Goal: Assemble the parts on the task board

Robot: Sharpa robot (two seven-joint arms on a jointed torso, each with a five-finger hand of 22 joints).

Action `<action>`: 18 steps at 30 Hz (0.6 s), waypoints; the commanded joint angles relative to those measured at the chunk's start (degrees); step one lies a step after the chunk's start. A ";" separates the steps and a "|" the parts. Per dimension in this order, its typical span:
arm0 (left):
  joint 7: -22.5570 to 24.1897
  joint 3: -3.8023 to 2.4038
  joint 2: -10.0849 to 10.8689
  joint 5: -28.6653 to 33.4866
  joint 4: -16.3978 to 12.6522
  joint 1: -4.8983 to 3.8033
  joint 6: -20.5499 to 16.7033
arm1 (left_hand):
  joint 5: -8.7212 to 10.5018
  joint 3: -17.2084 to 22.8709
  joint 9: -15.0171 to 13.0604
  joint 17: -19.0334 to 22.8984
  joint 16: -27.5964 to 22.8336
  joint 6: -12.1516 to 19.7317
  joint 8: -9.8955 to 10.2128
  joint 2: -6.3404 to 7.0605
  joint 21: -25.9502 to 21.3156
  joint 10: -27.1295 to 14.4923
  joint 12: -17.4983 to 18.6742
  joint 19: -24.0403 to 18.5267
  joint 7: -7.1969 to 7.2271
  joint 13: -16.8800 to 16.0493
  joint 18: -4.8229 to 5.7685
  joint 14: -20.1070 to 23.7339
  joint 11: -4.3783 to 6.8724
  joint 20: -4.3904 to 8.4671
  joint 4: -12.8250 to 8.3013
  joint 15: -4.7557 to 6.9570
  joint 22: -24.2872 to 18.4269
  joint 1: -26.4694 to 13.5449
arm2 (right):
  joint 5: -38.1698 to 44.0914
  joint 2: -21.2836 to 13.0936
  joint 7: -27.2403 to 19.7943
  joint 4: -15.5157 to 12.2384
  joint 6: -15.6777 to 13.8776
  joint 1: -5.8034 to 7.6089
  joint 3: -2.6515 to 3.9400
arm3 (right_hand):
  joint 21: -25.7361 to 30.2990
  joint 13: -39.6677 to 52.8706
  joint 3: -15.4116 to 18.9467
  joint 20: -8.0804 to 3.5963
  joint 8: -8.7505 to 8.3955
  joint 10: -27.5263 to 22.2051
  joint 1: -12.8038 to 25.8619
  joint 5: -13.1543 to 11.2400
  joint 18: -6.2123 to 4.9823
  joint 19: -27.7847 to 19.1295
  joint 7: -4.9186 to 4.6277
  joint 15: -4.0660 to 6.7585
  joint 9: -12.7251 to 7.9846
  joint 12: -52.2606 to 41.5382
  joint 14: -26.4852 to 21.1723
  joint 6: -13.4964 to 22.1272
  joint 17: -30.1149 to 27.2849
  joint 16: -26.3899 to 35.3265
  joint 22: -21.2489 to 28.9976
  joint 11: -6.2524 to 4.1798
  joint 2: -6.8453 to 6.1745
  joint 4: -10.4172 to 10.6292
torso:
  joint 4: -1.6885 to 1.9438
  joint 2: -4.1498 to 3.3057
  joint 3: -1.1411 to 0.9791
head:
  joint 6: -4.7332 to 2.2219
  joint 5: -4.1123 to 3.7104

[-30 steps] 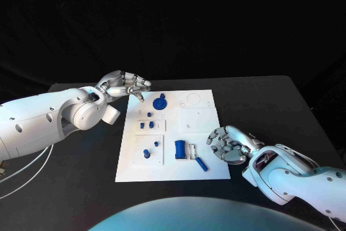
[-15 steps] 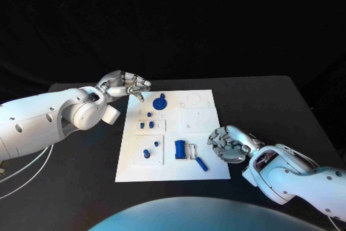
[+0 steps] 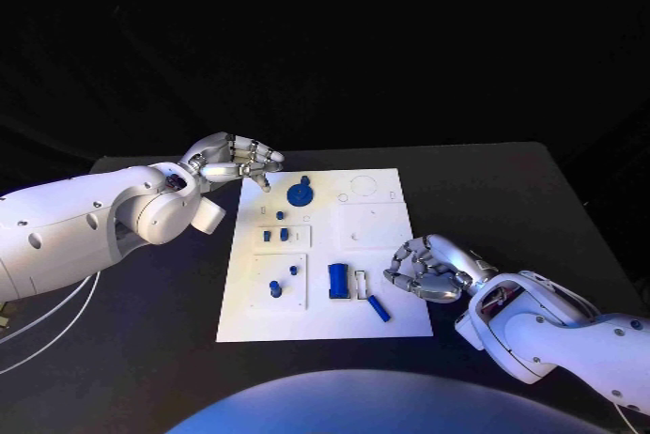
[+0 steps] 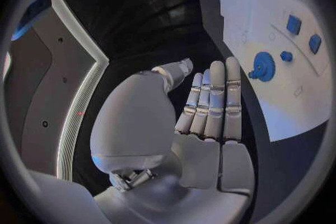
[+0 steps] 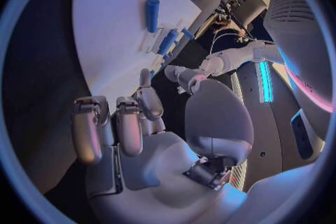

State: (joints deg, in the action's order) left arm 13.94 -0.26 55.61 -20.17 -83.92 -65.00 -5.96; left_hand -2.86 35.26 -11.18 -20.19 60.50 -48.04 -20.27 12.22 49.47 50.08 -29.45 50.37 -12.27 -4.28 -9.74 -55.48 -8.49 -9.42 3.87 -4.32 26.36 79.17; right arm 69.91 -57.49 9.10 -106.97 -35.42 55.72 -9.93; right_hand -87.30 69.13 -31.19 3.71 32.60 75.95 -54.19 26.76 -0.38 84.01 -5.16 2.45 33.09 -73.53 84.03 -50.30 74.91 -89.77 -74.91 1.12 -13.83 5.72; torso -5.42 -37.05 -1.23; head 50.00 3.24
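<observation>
The white task board (image 3: 386,218) lies in the middle of the table. On it are a blue gear (image 3: 301,192), several small blue pegs (image 3: 275,235), a blue block (image 3: 337,280) and a loose blue rod (image 3: 378,308). My left hand (image 3: 238,162) hovers at the board's far left corner and holds nothing; in the left wrist view its fingers (image 4: 213,98) lie straight, side by side, near the gear (image 4: 265,65). My right hand (image 3: 431,270) hangs over the board's right edge, fingers partly curled, nothing in it. The right wrist view shows those fingers (image 5: 129,123), the rod (image 5: 152,14) and the block (image 5: 168,41).
Bare black table (image 3: 542,199) surrounds the board on all sides. White cables (image 3: 48,331) trail off the table's left side under my left arm. The board's upper right part carries only outlines and small holes.
My right hand's fingers have curled inward from a spread pose, and the hand has shifted slightly. The left hand and the parts have not moved.
</observation>
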 commanded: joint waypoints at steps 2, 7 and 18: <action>0.27 -0.04 -0.10 0.01 -0.10 -0.03 0.24 | -0.28 -0.02 0.08 0.04 0.25 0.32 -0.23 0.07 0.23 -0.13 -0.27 0.26 0.02 0.09 -0.77 0.04 -0.03 0.01 -0.30 0.17 0.08 0.44 | 0.08 -0.02 -1.51 -0.05 1.04 -0.03 -0.01 | 1.00 -1.84 3.34 -0.10 -3.41 -3.40 -28.31 2.17 -0.56 4.24 -2.02 -0.43 -3.36 2.30 5.97 -0.10 15.09 -0.23 -13.37 0.56 -2.10 0.85 | 0.02 0.01 -0.03 | 0.00 -0.03; 0.26 -0.04 -0.11 0.01 -0.08 -0.03 0.25 | -0.28 -0.02 0.08 0.04 0.25 0.32 -0.23 0.07 0.23 -0.13 -0.27 0.26 0.02 0.09 -0.77 0.04 -0.03 0.01 -0.30 0.17 0.08 0.44 | -0.26 -0.05 -1.20 -0.08 0.92 -0.03 -0.01 | 0.53 -0.88 -14.75 0.67 -0.73 -1.66 -7.39 -0.36 -0.44 4.43 -1.14 -0.98 -1.38 0.23 5.97 -0.32 15.09 -0.23 -13.73 0.50 -3.19 -7.75 | -0.01 -0.01 0.00 | 0.00 -0.01; 0.26 -0.04 -0.13 0.01 -0.08 -0.03 0.28 | -0.28 -0.02 0.08 0.04 0.25 0.32 -0.23 0.07 0.23 -0.13 -0.27 0.26 0.02 0.09 -0.77 0.04 -0.03 0.01 -0.30 0.17 0.08 0.44 | 2.89 0.10 0.38 -0.34 3.53 -0.03 -0.01 | -1.57 3.17 -1.06 -1.85 -1.68 1.06 -22.00 3.32 0.11 5.52 -1.59 0.78 -2.39 -2.13 5.97 -3.51 15.09 -0.23 -14.66 -0.41 2.52 -8.52 | 0.02 -0.03 -0.03 | 0.00 -0.04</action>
State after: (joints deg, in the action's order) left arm 13.92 -0.26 55.58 -20.18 -83.89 -65.00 -5.95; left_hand -2.86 35.26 -11.18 -20.19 60.50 -48.04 -20.27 12.22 49.47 50.08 -29.45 50.37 -12.27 -4.29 -9.75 -55.48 -8.49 -9.42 3.87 -4.32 26.35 79.17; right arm 70.41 -57.45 9.04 -107.17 -33.95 55.72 -9.92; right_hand -86.87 69.30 -20.18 3.71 31.28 75.23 -64.07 27.28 -0.38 84.01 -5.83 2.46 31.54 -74.30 84.03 -49.87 74.91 -89.77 -74.95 1.38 -14.23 0.80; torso -5.41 -37.05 -1.24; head 50.00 3.18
